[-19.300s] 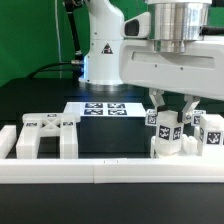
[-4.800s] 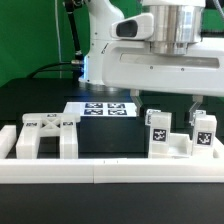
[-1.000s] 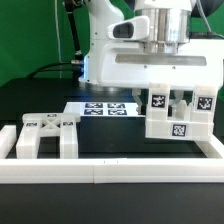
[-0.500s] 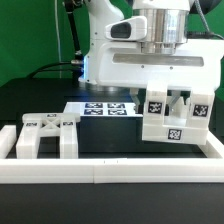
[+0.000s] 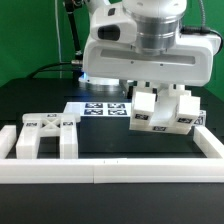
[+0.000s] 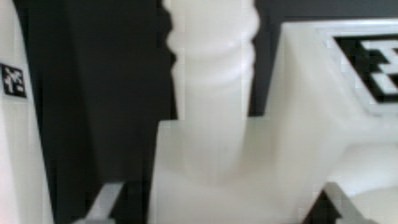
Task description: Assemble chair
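My gripper (image 5: 166, 93) is shut on a chunky white chair piece (image 5: 165, 112) with black-and-white tags and holds it tilted in the air at the exterior view's right. In the wrist view the same piece (image 6: 222, 150) fills the frame between my fingers (image 6: 111, 200), with a ridged white post (image 6: 214, 50) rising from it and a tagged block (image 6: 347, 70) beside it. A second chair part, a white legged frame (image 5: 42, 135), lies on the black table at the exterior view's left, well apart from the gripper.
The marker board (image 5: 103, 108) lies flat at mid-table behind the held piece. A long low white border rail (image 5: 110, 172) runs along the front, with a side rail (image 5: 212, 140) at the exterior view's right. The robot base (image 5: 100, 50) stands at the back.
The held chair piece rose off the table earlier; in the last half second it has swung toward the exterior view's left and tilted with the turning wrist.
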